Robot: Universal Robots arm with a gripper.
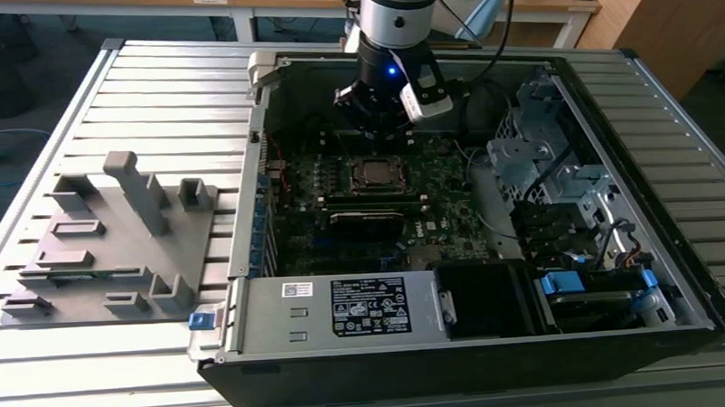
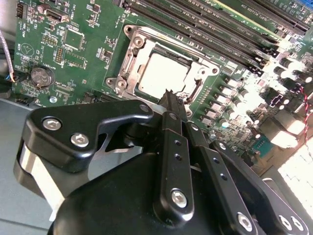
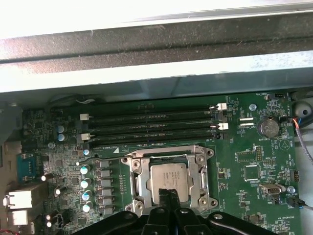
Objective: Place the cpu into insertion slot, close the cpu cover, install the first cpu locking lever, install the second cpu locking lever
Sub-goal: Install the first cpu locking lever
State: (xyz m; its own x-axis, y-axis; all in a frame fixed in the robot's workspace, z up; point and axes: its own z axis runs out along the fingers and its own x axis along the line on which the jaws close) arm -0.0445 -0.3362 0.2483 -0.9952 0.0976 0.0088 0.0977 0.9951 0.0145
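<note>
A: Where do we find the cpu [image 3: 168, 179]?

B: We see it lying flat inside the insertion slot [image 2: 193, 73] on the green motherboard [image 3: 244, 166]; its dull silver top faces up; the cpu cover [image 3: 135, 178] lies down around it, so the chip shows through the window of the frame.

A: And the locking levers; can we tell how they stand?

B: Not with certainty; thin metal parts run along the sides of the frame in both wrist views, but whether they are hooked is not clear to us.

A: What do we say about the gripper [image 2: 170, 97]?

B: Its two black fingers [image 2: 172, 132] are brought together, tip against tip, with nothing between them; in the second wrist view the tips stand at the edge of the cover, on the side away from the long black memory slots [image 3: 151, 126]; whether they touch the metal or hover just above it, we cannot tell.

A: And the wider scene?

B: In the exterior view the arm comes down into the open computer case [image 1: 465, 372], which lies on a slatted metal tabletop [image 1: 153, 93]; the gripper hangs over the board near the insertion slot; a grey plastic fixture [image 1: 110, 239] rests on the tabletop at the exterior view's left, just beside the case; a round coin battery [image 3: 268, 128] sits on the board near the end of the memory slots.
</note>
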